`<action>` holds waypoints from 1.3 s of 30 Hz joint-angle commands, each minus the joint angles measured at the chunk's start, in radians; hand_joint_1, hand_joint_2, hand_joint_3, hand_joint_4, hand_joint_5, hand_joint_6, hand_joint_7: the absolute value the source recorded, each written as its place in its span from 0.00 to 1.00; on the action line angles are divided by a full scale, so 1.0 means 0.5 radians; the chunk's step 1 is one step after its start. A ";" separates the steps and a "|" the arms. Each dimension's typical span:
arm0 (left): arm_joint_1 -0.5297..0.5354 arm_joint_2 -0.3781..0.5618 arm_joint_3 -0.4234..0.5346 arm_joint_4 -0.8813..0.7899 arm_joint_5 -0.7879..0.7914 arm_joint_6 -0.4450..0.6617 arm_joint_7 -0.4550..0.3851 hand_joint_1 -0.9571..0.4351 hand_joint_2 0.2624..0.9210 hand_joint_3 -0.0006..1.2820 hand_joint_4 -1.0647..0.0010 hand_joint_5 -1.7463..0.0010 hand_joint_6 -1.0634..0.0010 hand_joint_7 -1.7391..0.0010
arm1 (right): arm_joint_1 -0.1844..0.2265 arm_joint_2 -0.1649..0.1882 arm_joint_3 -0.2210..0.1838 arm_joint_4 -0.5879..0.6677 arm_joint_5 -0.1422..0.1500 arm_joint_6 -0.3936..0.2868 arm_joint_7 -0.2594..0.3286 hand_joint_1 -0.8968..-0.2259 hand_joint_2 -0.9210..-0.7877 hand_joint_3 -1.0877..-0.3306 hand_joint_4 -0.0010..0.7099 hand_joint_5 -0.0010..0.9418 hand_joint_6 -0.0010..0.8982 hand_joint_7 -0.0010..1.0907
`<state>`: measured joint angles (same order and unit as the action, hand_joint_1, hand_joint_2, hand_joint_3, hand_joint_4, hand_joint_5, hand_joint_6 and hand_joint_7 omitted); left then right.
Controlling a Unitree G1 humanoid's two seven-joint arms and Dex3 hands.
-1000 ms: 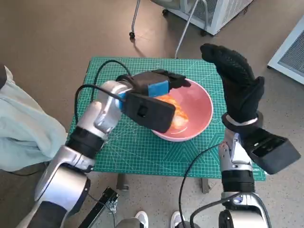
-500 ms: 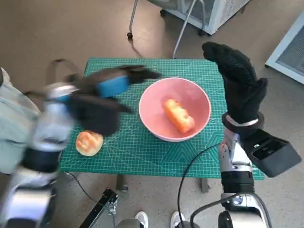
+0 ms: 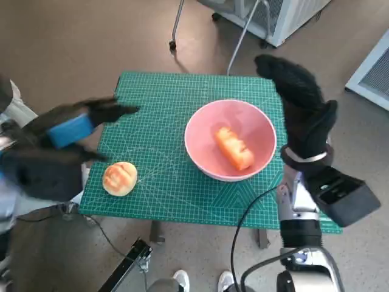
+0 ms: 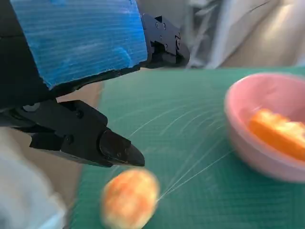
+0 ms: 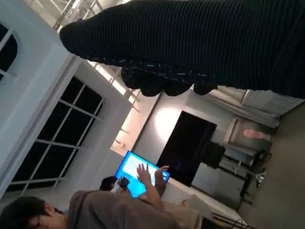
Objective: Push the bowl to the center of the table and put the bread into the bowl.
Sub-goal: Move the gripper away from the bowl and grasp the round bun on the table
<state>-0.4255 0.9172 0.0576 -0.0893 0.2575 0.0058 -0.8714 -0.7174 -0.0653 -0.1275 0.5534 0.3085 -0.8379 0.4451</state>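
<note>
**Bread lies in the pink bowl**

Bread, an orange loaf, rests inside the pink bowl on the green cutting mat. A round bun sits near the mat's left front corner. Left hand hovers above the mat's left edge, fingers apart, holding nothing. Right hand stands upright beside the bowl, fingers extended, empty.

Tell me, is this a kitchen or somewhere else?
Probably a lab or workshop, not a kitchen. The pink bowl sits on a green cutting mat over a small table, a person works at a glowing screen, and tall dark windows line the room.
</note>
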 commanded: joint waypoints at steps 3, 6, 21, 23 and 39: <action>0.153 0.075 0.031 -0.061 -0.011 0.045 0.012 0.68 0.87 0.00 0.81 1.00 0.68 0.96 | 0.004 0.016 0.010 0.035 -0.002 0.019 0.012 0.32 0.00 0.41 0.42 0.01 0.00 0.76; 0.200 0.079 0.016 -0.033 -0.013 0.040 0.017 0.68 0.87 0.00 0.81 1.00 0.68 0.97 | -0.007 0.018 0.012 0.047 0.012 0.026 0.024 0.32 0.00 0.41 0.42 0.01 0.00 0.76; 0.162 -0.027 -0.272 0.225 0.131 -0.042 0.118 0.69 0.88 0.00 0.81 1.00 0.67 0.98 | -0.018 0.015 0.012 0.034 0.051 0.073 0.065 0.32 0.00 0.40 0.43 0.01 0.01 0.79; 0.131 -0.058 -0.332 0.290 0.167 -0.057 0.134 0.69 0.88 0.00 0.81 1.00 0.67 0.98 | -0.021 0.012 0.009 0.036 0.055 0.071 0.070 0.32 0.00 0.40 0.43 0.01 0.00 0.79; -0.157 -0.261 -0.722 1.003 0.509 -0.345 0.371 0.69 0.91 0.01 0.74 0.98 0.61 0.97 | -0.036 -0.005 -0.016 0.067 0.068 0.033 0.105 0.31 0.00 0.41 0.43 0.01 0.00 0.79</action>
<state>-0.4686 0.7981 -0.2751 0.3490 0.4759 -0.1361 -0.7135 -0.7363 -0.0656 -0.1297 0.5713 0.3382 -0.8233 0.4881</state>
